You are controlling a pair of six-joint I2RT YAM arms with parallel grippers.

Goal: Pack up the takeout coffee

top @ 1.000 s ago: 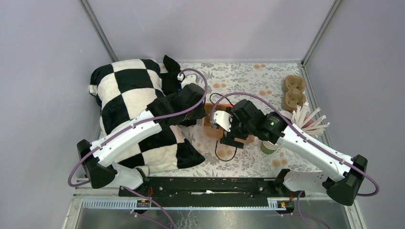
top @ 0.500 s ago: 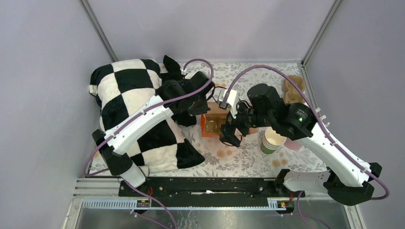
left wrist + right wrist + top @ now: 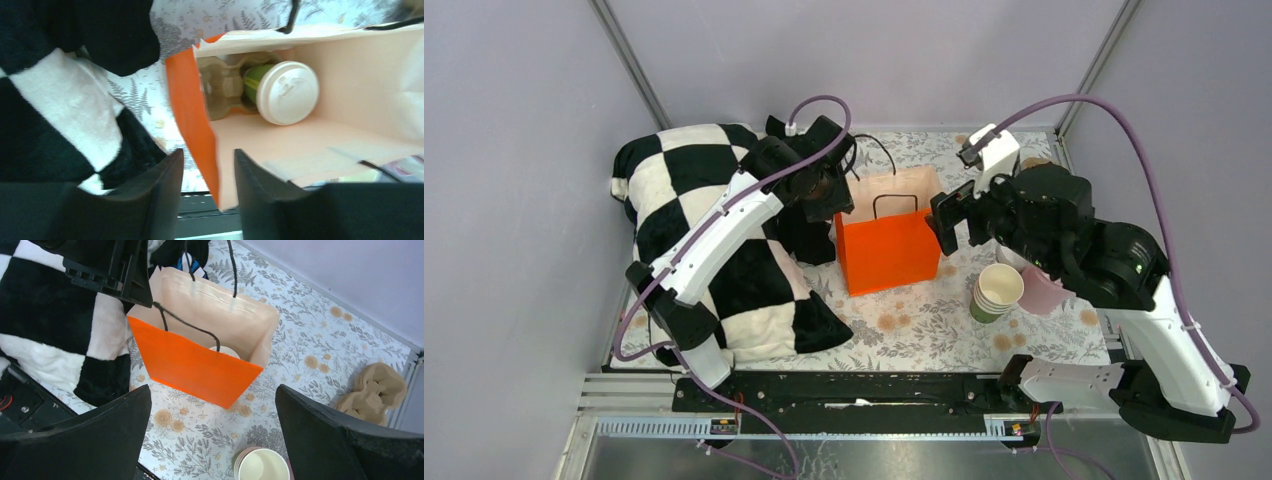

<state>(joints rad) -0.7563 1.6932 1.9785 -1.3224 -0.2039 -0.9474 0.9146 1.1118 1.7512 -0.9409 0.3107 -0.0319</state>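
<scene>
Left wrist view: the takeout coffee (image 3: 288, 93) was inside the orange paper bag (image 3: 192, 107), at the bottom; it was a small cup with a green paper side, seen only as a narrow strip, and a round white plastic lid, seated flush, with faint raised moulding on its top; the cup stood in a brown pulp cup carrier (image 3: 222, 92) that lay in the bag with it; nothing was touching the cup. The bag's inside was pale cream and its outside orange.

The left gripper (image 3: 209, 155) straddled the top edge of the bag's left wall, one finger outside and one inside; its fingers were apart, with a gap showing on the outer side, so the wall was not pinched.

Right wrist view: the right gripper (image 3: 212, 392) hung above the table (image 3: 310, 340) on the bag's right side, fingers spread wide and holding nothing; only a sliver of the white lid showed past the bag's near rim from there.

Top external view: the bag stood upright with its mouth open, at mid-table towards the far edge; a black-and-white checked cushion (image 3: 684, 200) filled the left edge; a stack of lidless green cups (image 3: 997, 290) and a pink cup (image 3: 1046, 292) stood near the right edge; one empty pulp carrier (image 3: 375, 387) lay by the far right corner.
</scene>
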